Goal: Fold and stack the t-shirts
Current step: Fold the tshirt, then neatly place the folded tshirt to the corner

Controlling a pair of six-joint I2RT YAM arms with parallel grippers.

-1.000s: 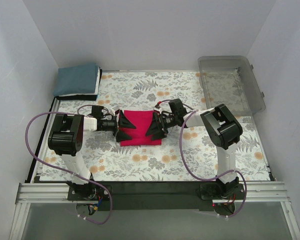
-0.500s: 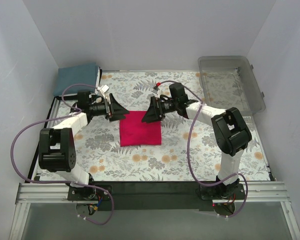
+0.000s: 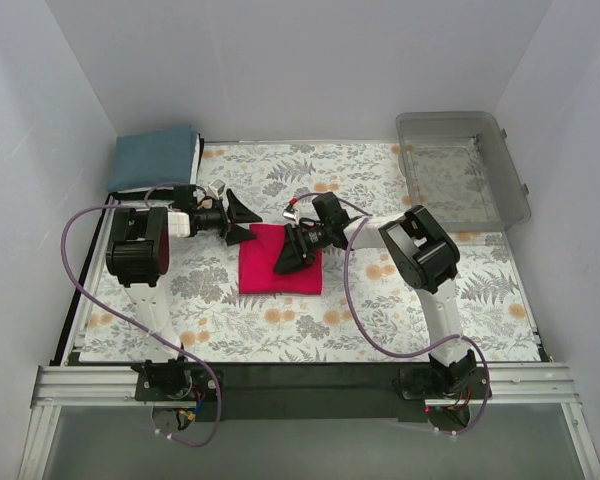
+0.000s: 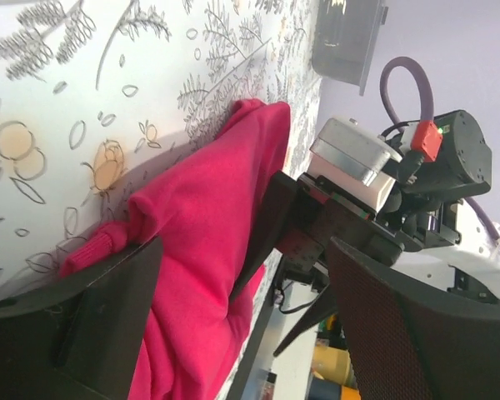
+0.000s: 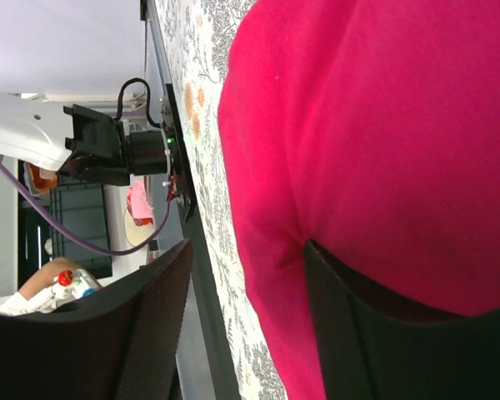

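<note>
**Right gripper (image 3: 288, 258) and left gripper (image 3: 242, 220) are both at the pink shirt (image 3: 270, 278)**

Nearest of all, the right gripper hangs over the right half of the pink shirt. The shirt lies folded in the middle of the flowery table (image 3: 400, 310). The right gripper's fingers (image 5: 108, 333) stand apart. Pink cloth fills only part of the gap between them, and it does not look pinched.

A bit farther back, the left gripper is at the shirt's far-left corner. Its jaws are wide apart too, with cloth between them. The shirt is almost square, so it has no real long side.

Way back in the far-left corner lies the blue shirt (image 3: 155, 160), folded. I think the pink one has to go on top of it. That way runs far and left, and the left arm is on that side (the clear bin (image 3: 450, 120) at the far right looks like no part of this).

Only the top view shows the way to the blue shirt. Only the left wrist view shows a little rolled bit of pink edge (image 4: 92, 248) beside one finger.
</note>
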